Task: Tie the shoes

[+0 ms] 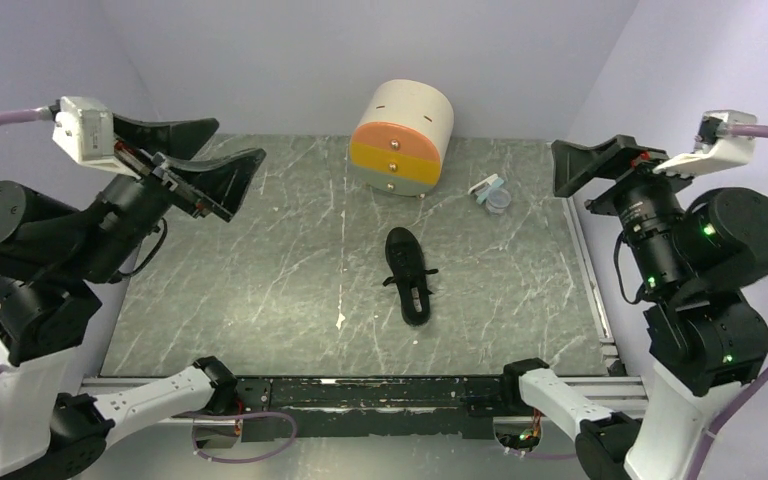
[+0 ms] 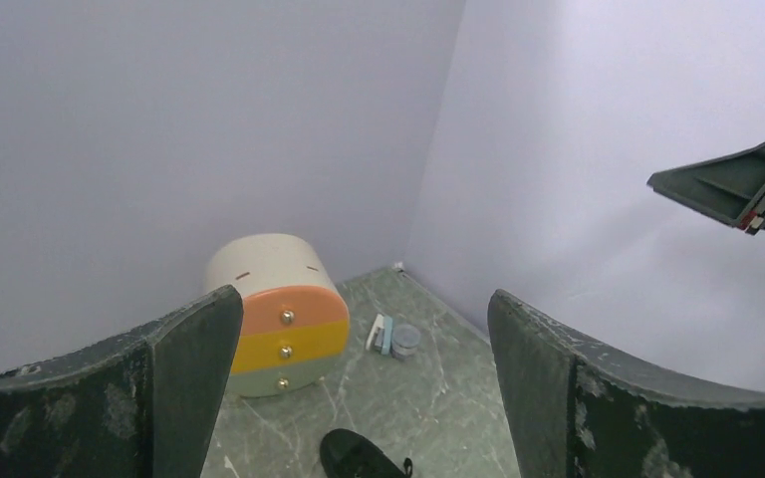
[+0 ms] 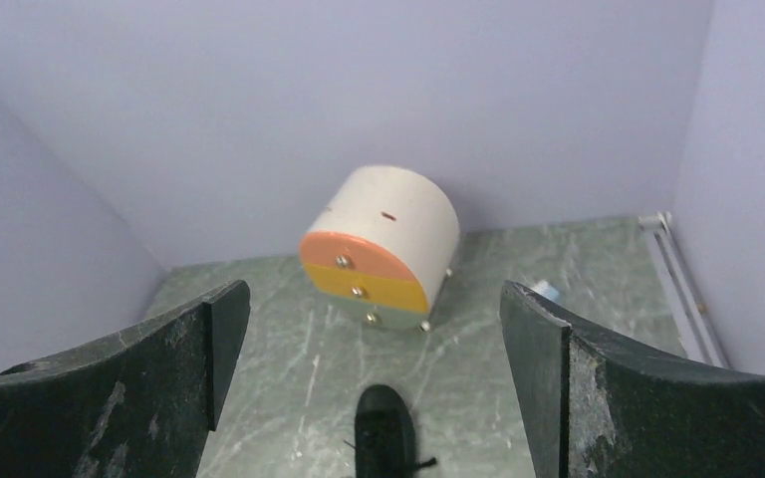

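**Item: shoe** (image 1: pixel 407 275). Single, all black, low-cut, narrow and elongated. It lies flat on its sole in front of the drawer box (image 1: pixel 401 137), on the side nearer the arms and well apart from it, with one end toward the box.

**Handling (judged).** Light. Soft upper over a firmer sole, so it is likely to slide or twist when a lace is pulled.

**Laces** (image 1: pixel 430 271). Thin, black and limp, with loose ends straying to either side of the eyelet row. No bow is visible. Best taken near the free ends, one per gripper. They are fine and low in contrast against the shoe, so easy to miss or let slip.

**Worktop** (image 1: pixel 260 280). Grey-green stone pattern with pale veins. Flat and smooth-looking.

**Drawer box.** Round, cream shell. The flat front has three bands, orange, yellow and pale green, each with a small metal knob. It is rigid and stands on short feet.

**Small clear container** (image 1: pixel 492 192). It sits with a blue-and-white piece beside the drawer box, on the right arm's side. Its contents are too small to tell.

**Left gripper** (image 1: pixel 238 140). It is raised off to the drawer box's left, with its dark curved fingers spread wide and nothing between them.

**Right gripper** (image 1: pixel 565 168). It is raised to the drawer box's right, likewise spread wide and empty.
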Controlling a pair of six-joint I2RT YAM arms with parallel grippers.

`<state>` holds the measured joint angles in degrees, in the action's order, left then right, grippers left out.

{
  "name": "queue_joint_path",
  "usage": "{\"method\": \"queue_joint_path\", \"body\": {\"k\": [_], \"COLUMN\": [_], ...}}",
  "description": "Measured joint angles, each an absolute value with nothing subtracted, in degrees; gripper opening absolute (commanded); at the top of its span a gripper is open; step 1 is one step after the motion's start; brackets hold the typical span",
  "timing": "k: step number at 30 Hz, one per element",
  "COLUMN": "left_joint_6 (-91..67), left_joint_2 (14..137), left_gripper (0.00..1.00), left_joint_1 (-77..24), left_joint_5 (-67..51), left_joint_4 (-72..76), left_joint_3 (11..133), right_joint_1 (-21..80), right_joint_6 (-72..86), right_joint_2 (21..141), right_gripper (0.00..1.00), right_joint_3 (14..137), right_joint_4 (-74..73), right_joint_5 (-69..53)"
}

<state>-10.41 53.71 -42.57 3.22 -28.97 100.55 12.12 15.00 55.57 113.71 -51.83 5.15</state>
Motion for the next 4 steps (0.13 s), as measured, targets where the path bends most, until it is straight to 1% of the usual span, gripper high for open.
{"method": "queue_joint_path", "body": {"k": [4], "left_joint_6": [-9.2], "left_joint_2": [53.6], "left_gripper": [0.97], "left_joint_1": [-42.6], "left_joint_5": [5.5], "left_joint_4": [-32.0], "left_joint_3": [102.6], "right_joint_1": [12.1], "right_joint_6": [16.1], "right_joint_2": [57.7], "right_gripper": [1.0], "right_joint_3": [113.3], "right_joint_4": [-56.3], "right_joint_5": [7.2]}}
